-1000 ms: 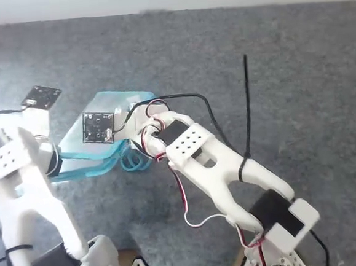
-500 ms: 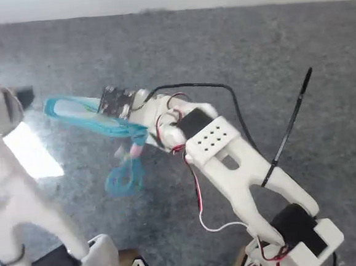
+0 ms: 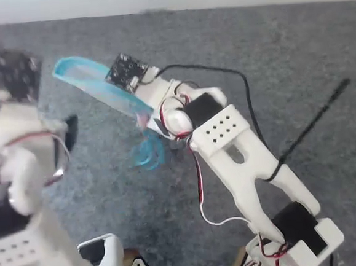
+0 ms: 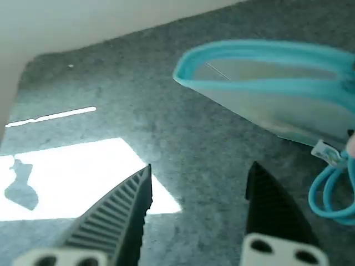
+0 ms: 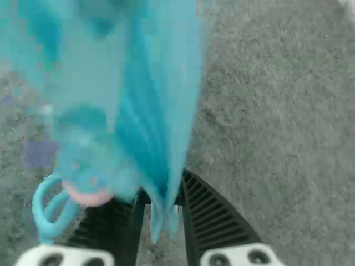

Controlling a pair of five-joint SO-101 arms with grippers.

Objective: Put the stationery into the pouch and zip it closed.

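Turquoise translucent plastic pouch point(image 3: 90, 81) held tilted over grey carpet point(image 3: 295, 50), right gripper point(image 5: 161, 199) clamped on its edge; left gripper point(image 4: 198, 180) jaws spread, empty

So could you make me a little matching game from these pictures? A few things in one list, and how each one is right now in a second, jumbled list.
Things:
1. turquoise see-through plastic pouch
2. blue cord loop
3. left gripper
4. right gripper

States:
A. open, holding nothing
B. gripped at one end
C. dangling off the pouch
D. shut on the pouch

Pairs: 1-B, 2-C, 3-A, 4-D.
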